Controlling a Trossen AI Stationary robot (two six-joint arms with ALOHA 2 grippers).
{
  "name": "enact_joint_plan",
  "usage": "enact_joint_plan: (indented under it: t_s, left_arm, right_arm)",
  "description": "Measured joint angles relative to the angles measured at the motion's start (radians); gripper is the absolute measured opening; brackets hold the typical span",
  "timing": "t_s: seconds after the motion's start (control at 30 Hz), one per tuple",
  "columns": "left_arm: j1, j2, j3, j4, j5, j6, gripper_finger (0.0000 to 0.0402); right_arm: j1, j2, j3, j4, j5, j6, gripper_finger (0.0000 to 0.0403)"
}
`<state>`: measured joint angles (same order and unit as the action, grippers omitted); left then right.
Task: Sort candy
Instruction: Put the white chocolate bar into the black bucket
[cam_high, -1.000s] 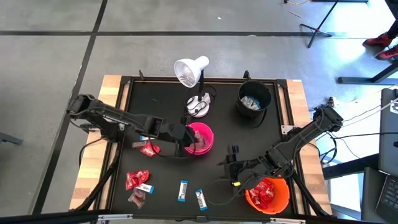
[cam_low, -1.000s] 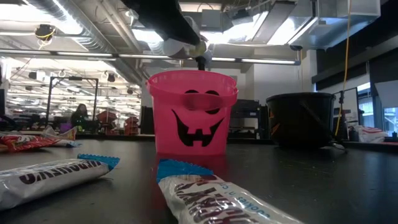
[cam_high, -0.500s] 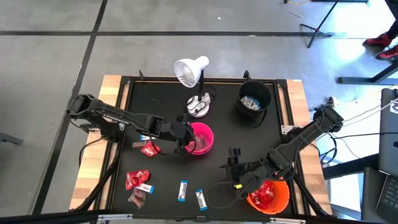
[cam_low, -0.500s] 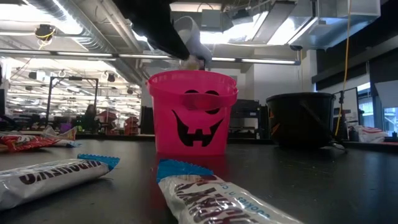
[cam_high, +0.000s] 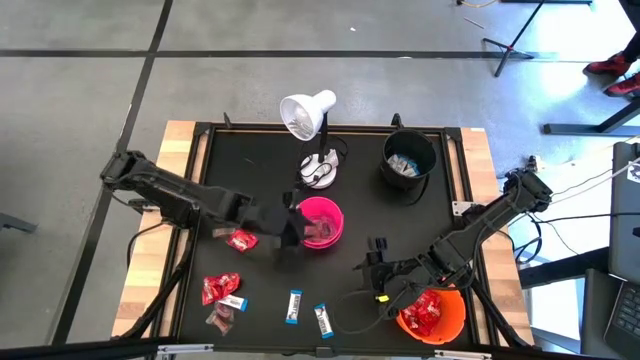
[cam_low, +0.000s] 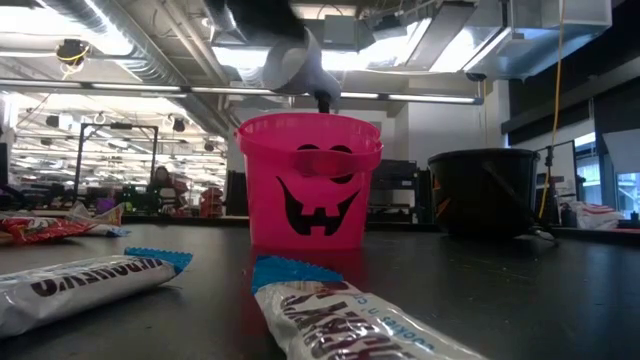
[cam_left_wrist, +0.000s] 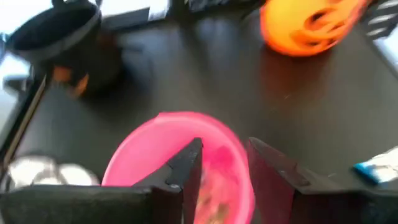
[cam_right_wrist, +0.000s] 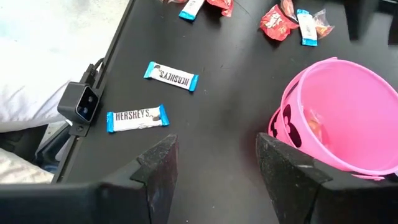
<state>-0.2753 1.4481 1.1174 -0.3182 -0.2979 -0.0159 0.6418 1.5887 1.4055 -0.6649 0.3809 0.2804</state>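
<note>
Candy (cam_high: 224, 297) lies loose on the black table (cam_high: 370, 210) in a cluster at its front left: red packets, white-and-blue bars (cam_right_wrist: 171, 76) and a dark brown piece. One red packet (cam_high: 241, 240) lies apart from that cluster, just beside the left arm. Further sweets rest inside the pink bucket (cam_high: 322, 222) at mid-table, inside the orange bucket (cam_high: 433, 312) at the front right, and inside the black bucket (cam_high: 409, 160) at the rear right.

The left gripper (cam_left_wrist: 224, 162) is at the near-left rim of the pink bucket, its fingers parted with nothing between them; the candy in that bucket lies just below and beyond the fingertips. Most of the loose sweets lie well apart from this gripper, toward the table's front edge.

The right gripper (cam_right_wrist: 214, 155) hovers low beside the orange bucket, fingers spread wide and empty. Two white-and-blue bars lie on the table ahead of it, not touching it, with the pink bucket on its other side.

A white desk lamp (cam_high: 311, 120) stands at the rear, behind the pink bucket.

In the low view a person (cam_low: 160, 180) shows in the room beyond the table.
</note>
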Motion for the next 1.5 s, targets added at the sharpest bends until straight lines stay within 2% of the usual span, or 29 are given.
enact_joint_plan:
  t_s: [0.13,0.27,0.43,0.6,0.77,1.03,1.23,1.37,1.5]
  left_arm:
    - [-0.110,0.006,-0.001,0.011,-0.035,0.038,0.0116]
    - [-0.231,0.040,-0.001,0.018,-0.021,-0.043,0.0115]
    - [-0.378,0.139,-0.001,0.024,-0.021,-0.056,0.0115]
    - [-0.453,0.253,-0.002,0.073,-0.053,-0.075,0.0115]
    - [-0.453,0.323,-0.002,0.148,-0.050,-0.162,0.0115]
    - [-0.359,0.356,-0.002,0.046,-0.040,-0.417,0.0115]
    - [-0.291,0.356,-0.018,0.004,0.110,-0.428,0.0119]
    - [-0.268,0.356,-0.059,0.012,0.167,-0.429,0.0119]
    - [-0.253,0.356,-0.129,0.134,0.211,-0.452,0.0119]
  right_arm:
    - [-0.001,0.000,0.000,0.002,0.020,-0.018,0.0211]
    - [-0.001,0.000,0.000,0.006,0.029,-0.021,0.0211]
    - [-0.001,0.000,0.000,0.009,0.029,-0.025,0.0211]
    - [-0.001,0.000,0.000,0.009,0.030,-0.031,0.0211]
    - [-0.001,0.000,0.000,0.009,0.030,-0.031,0.0211]
    - [-0.001,0.000,0.000,0.008,0.029,-0.031,0.0211]
    - [0.000,0.000,0.000,0.005,0.014,-0.025,0.0211]
    - [0.000,0.000,0.000,0.003,-0.008,-0.019,0.0211]
    - [0.000,0.000,0.000,0.003,-0.008,-0.019,0.0211]
